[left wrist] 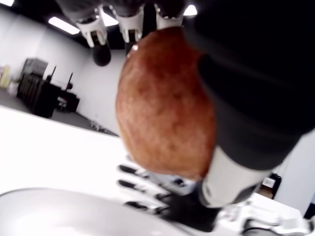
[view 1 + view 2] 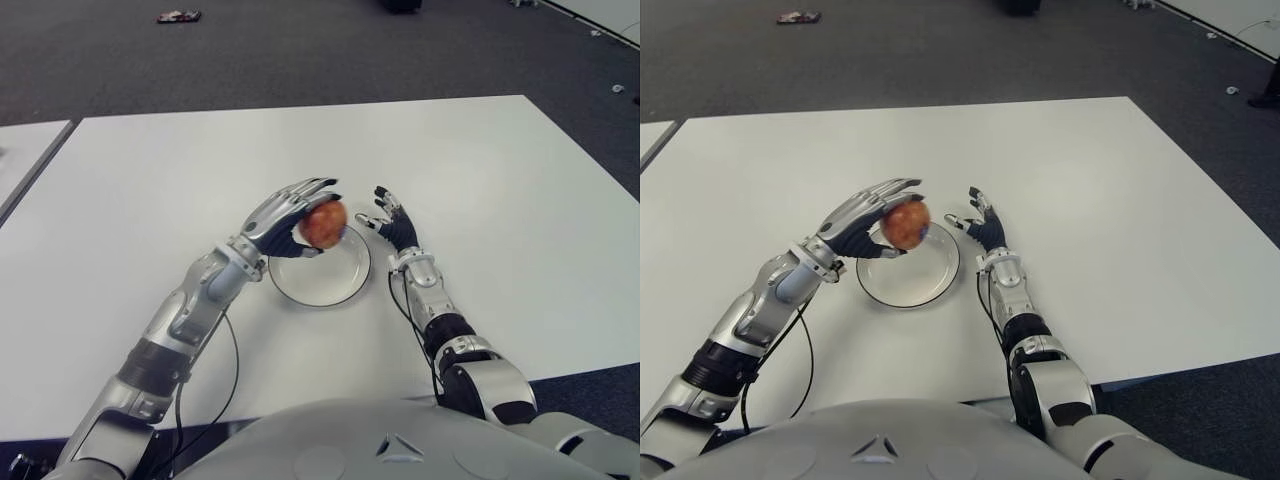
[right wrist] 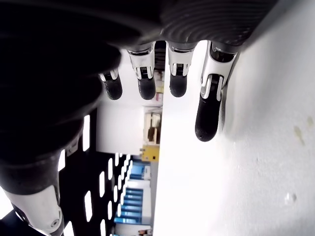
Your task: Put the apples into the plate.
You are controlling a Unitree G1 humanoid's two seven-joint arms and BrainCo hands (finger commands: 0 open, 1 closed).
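Your left hand (image 2: 292,222): fingers (image 2: 310,187) clasped around one red apple (image 2: 323,222), held above one white plate (image 2: 335,280). Your right hand (image 2: 395,226) just right of plate, fingers spread, holding nothing. No readable writing. White desk (image 2: 500,180); dark grey carpet (image 2: 300,50) beyond; second white surface (image 2: 25,150) at left.

Two head eyes looking forward and down, sharing the white table (image 2: 500,180) and plate (image 2: 335,285), left wrist camera close behind the apple (image 1: 165,103), right wrist camera tight along its fingers (image 3: 209,105)
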